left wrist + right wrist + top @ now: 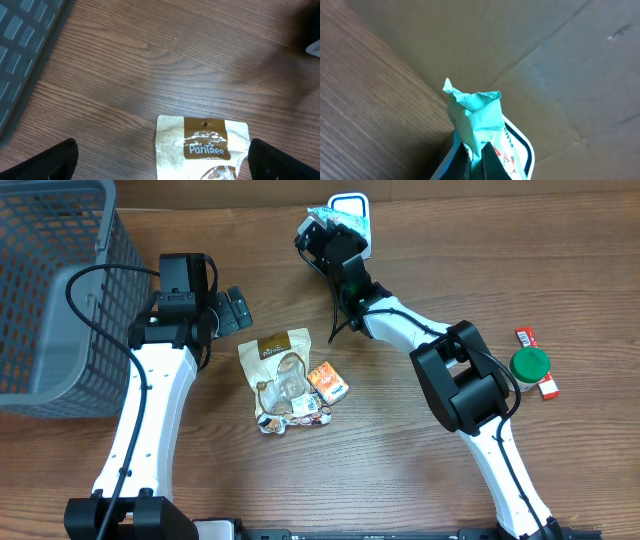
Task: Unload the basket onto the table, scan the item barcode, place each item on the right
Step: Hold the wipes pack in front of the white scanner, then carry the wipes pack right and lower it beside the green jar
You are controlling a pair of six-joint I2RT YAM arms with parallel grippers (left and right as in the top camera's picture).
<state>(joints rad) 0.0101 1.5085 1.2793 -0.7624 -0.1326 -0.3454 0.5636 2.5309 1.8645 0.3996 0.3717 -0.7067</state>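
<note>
Presenting item at far edge of surface.
Grey basket sat left; left claw hung wide over brown pouch, idle; right claw was clamped on teal packet, held over white scanner, probably so its barcode faced the window.

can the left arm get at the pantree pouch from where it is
Probably yes: the left gripper is open right by the PanTree pouch's top edge, with only bare table between them.
</note>
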